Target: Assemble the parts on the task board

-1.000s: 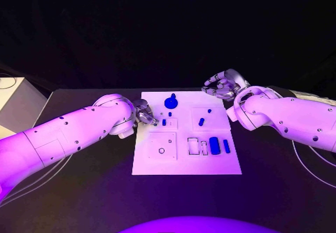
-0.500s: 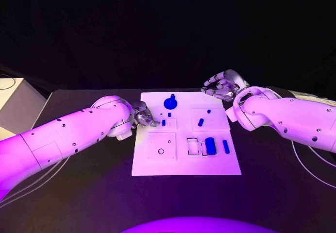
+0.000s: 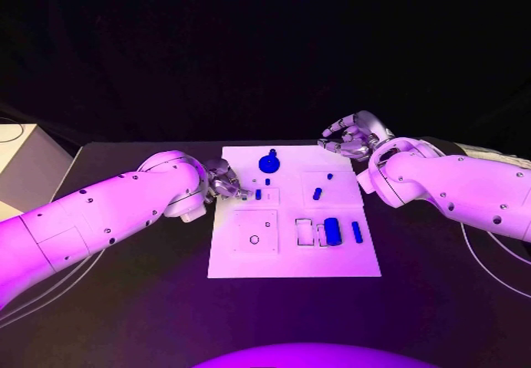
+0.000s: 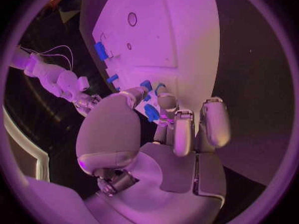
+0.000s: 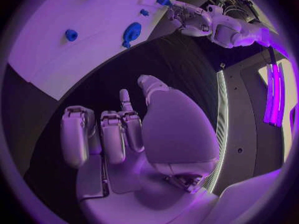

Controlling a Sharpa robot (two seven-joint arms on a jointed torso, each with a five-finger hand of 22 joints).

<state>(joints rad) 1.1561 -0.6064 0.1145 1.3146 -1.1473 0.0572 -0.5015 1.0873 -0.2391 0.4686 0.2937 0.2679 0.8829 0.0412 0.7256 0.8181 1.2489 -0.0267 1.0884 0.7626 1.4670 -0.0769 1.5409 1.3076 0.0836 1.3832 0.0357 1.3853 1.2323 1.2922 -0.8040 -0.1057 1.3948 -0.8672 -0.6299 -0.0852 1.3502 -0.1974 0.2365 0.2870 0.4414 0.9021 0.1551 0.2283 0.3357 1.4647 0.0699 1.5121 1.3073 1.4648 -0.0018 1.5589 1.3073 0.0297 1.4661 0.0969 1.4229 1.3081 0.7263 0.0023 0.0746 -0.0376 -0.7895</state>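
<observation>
The white task board (image 3: 290, 253) lies mid-table. Standing or lying on it are a round blue part (image 3: 269, 162), small blue pegs (image 3: 318, 192), a blue cylinder (image 3: 332, 230) and a blue bar (image 3: 356, 231). My left hand (image 3: 227, 184) sits at the board's left edge. In the left wrist view its thumb and fingertips (image 4: 166, 102) are apart just above a small blue part (image 4: 151, 113) on the board (image 4: 156, 30). My right hand (image 3: 352, 136) hovers beyond the board's far right corner, fingers curled in with nothing in them (image 5: 118, 134). The right wrist view also shows the left hand (image 5: 187, 16).
A white box (image 3: 28, 161) stands at the table's left edge. Thin cables (image 3: 487, 257) trail beside the right arm. The near half of the board has empty recesses (image 3: 255, 238). Black table surface surrounds the board.
The left arm has shifted slightly, with the hand still at the board's left edge. The right hand has stayed in place.
</observation>
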